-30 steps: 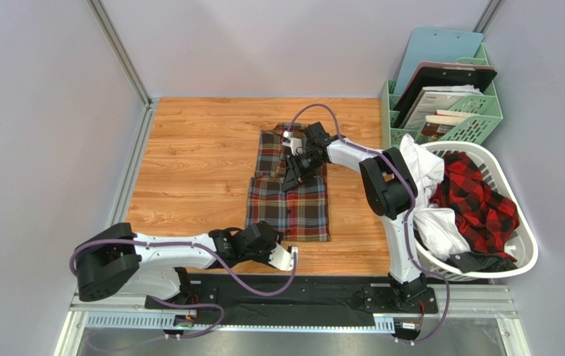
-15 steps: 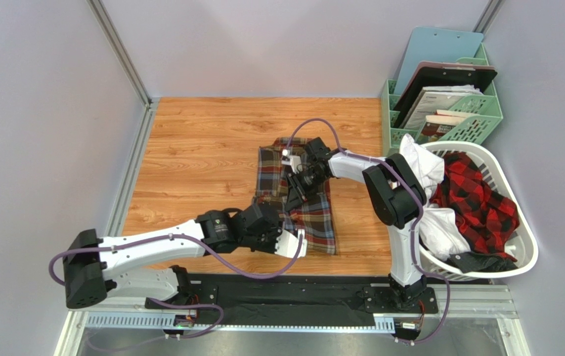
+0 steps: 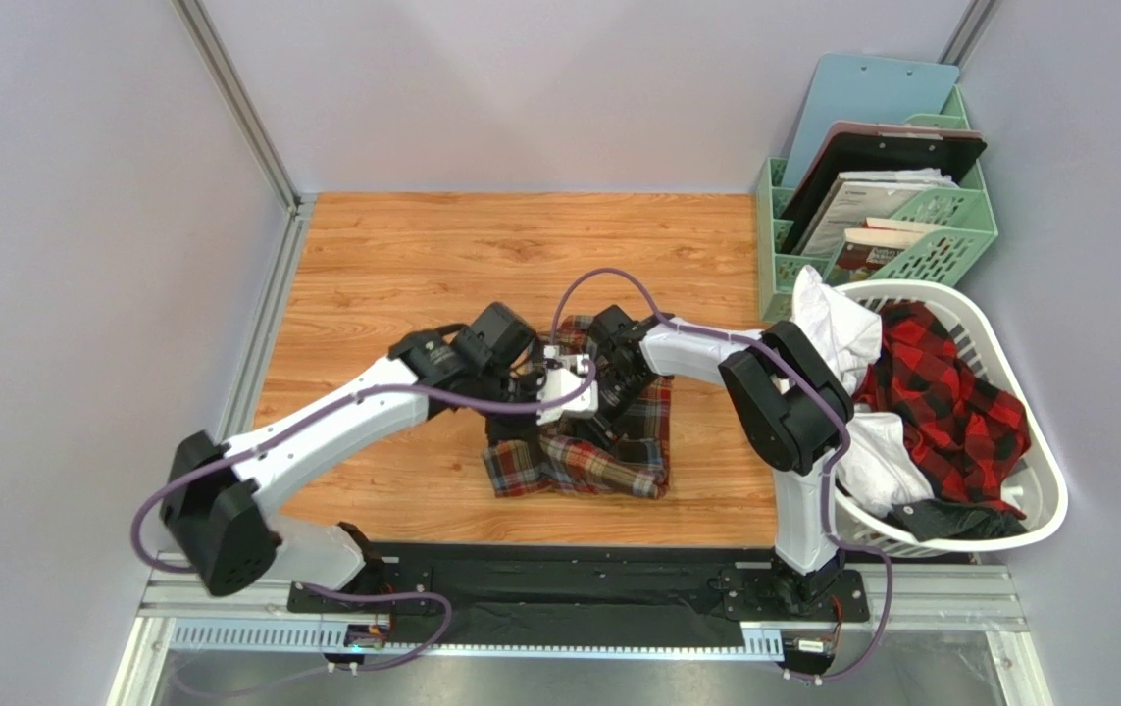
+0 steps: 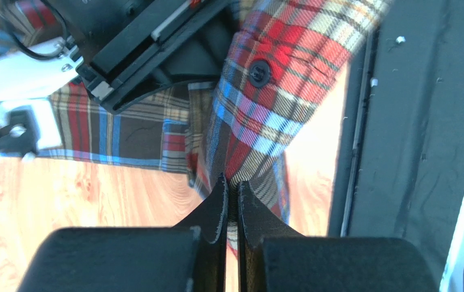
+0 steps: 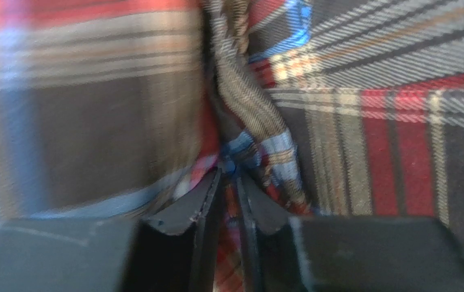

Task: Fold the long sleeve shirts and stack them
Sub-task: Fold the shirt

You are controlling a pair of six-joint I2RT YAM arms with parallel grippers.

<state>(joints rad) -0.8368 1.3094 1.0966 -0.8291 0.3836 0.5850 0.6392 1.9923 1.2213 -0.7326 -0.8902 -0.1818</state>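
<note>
The brown-olive tartan long sleeve shirt lies bunched and doubled over near the front middle of the wooden table. My left gripper is shut on a fold of its fabric, beside a dark button. Just to the right, and close against it, my right gripper is pinched on another fold of the same shirt. The two grippers meet above the shirt's middle. A red-and-black check shirt lies in the laundry basket.
A white laundry basket stands at the right, holding white cloth as well. Behind it sits a green file rack with folders. A black rail runs along the near edge. Grey walls enclose the table.
My left gripper closed on the shirt's near hem and lifted it up off the table. The right gripper drew the far end nearer, so the flat shirt is now doubled over.
</note>
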